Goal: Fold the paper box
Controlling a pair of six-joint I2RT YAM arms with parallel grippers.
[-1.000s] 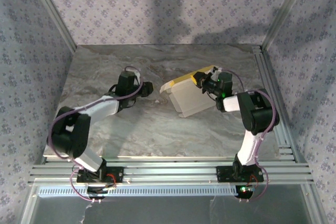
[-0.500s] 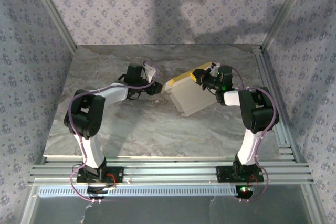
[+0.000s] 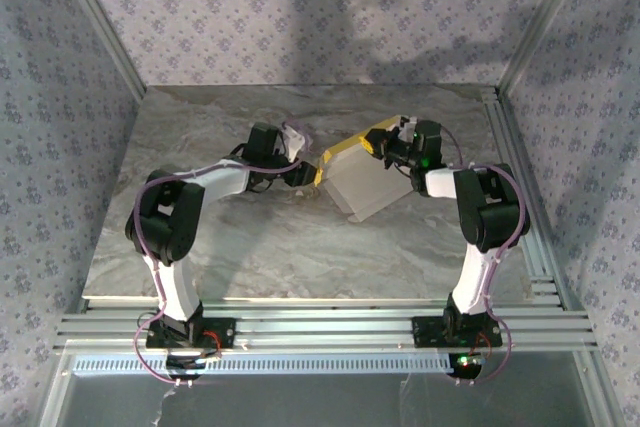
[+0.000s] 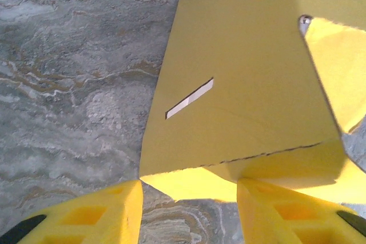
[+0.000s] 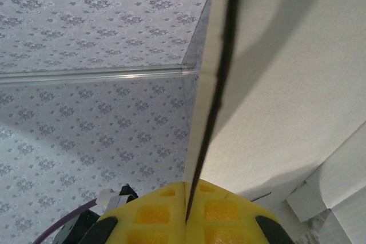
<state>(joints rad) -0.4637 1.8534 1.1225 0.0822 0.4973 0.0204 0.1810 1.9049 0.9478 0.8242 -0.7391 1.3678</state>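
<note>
**Left side.** The left end effector [image 4: 189, 190] is extended towards the middle of the grey marbled counter [image 3: 250, 247]. It sits just beside the left edge of the workpiece. Its two yellow fingers [image 4: 108, 215] stand well parted, with bare counter visible between them. A yellow flap [image 4: 274, 167] reaches into the gap, but neither finger presses on it. Nothing is gripped.

**Centre.** The thin die-cut cardboard paper box [image 3: 365, 185], white on one face and yellow on the other, sits right of centre, nearer the far edge of the counter. It is tilted, not lying flat. The white face is turned upward, with a yellow strip showing along its far-left edge. The left wrist view shows the yellow underside. It has one narrow slot [image 4: 189, 98], unfilled, and a perforated crease where the flap bends away.

**Right side.** The right end effector [image 5: 186, 190] is closed tight on the thin edge of the paper box near the middle of its far-left side and holds the sheet up off the counter.

**Progress assessment.**
- Done: at least one flap appears creased, and the piece is lifted and presented for work.
- Outstanding: the walls are not formed, no tab is seen seated in the slot, and no closed rectangular body exists.
- Judged to be at an early stage.
</note>
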